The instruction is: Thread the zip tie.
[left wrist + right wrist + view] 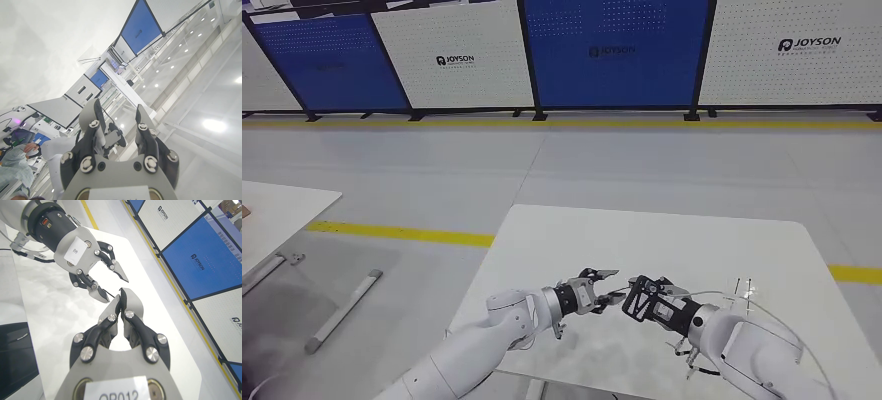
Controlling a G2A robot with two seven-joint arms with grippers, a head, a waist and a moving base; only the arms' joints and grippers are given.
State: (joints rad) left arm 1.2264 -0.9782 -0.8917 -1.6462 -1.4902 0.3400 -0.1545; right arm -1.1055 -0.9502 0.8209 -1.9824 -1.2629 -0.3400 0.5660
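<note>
White laminate is seen at the far left edge of the top view, where a corner of a second table [277, 210] is cut off by the frame. To its right, the work table [662, 235] is spread across the lower middle.

Over its near part, just left of centre, the left gripper [609, 286] is held with its fingers spread wide, and nothing is gripped between them.

Just right of it the zip tie [109, 294] is found. It is a thin black strand pinched between the tips of the right gripper [630, 300], whose fingers are pressed together on it. A short end is seen poking out past those tips. The free strand is stretched across to the dark pad of one left finger, but whether it is touched there cannot be told. The two grippers are set tip to tip, nearly meeting, at the lower centre of the frame.

Farther right, near the table's right side, two thin dark strips [743, 287] are laid side by side, well apart from both grippers.

Along the upper part, blue and white panels [617, 50] are lined up behind a yellow floor line [542, 123].
</note>
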